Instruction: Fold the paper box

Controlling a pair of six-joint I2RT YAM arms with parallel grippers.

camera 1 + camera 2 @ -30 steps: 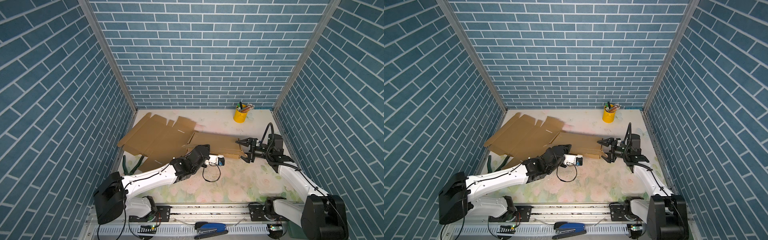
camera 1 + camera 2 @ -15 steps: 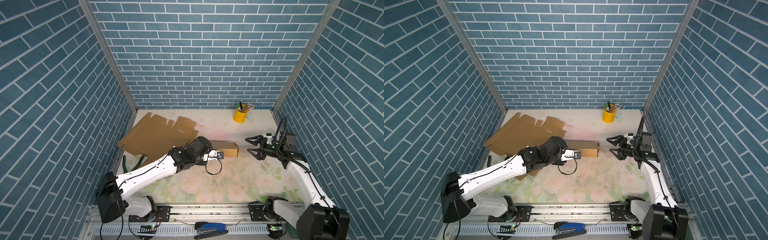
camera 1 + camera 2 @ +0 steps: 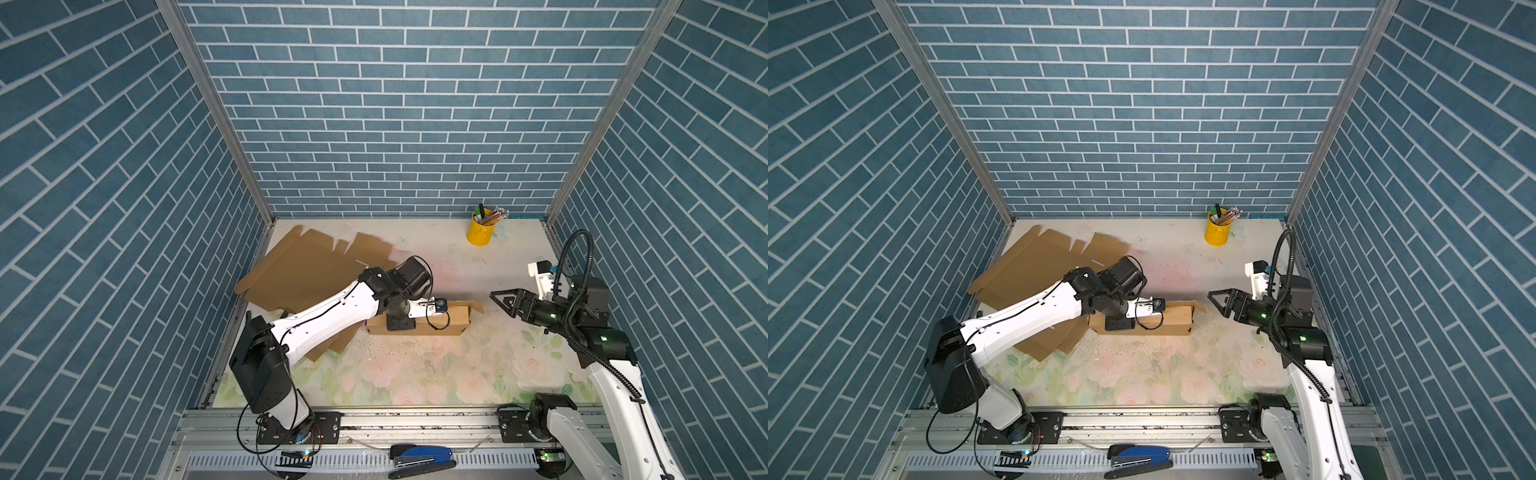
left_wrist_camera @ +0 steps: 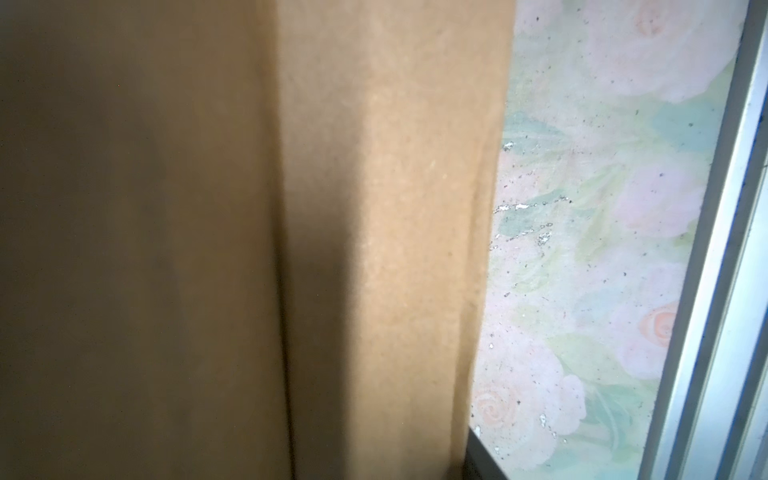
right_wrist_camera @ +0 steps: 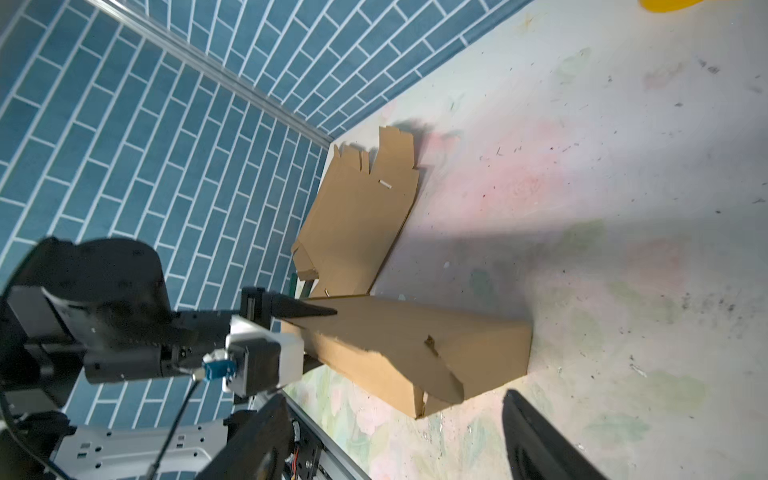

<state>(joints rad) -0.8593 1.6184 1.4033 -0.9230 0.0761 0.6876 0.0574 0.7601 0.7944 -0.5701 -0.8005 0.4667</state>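
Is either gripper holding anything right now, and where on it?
The left gripper appears to clamp the paper box near the end farther from the right gripper, which is open and empty.

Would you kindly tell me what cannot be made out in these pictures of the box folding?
- Left gripper: whether it grips the paper box; its own wrist covers it in both top views, and the left wrist view shows blurred cardboard.
- Yellow cup: cut off by the right wrist view's edge.
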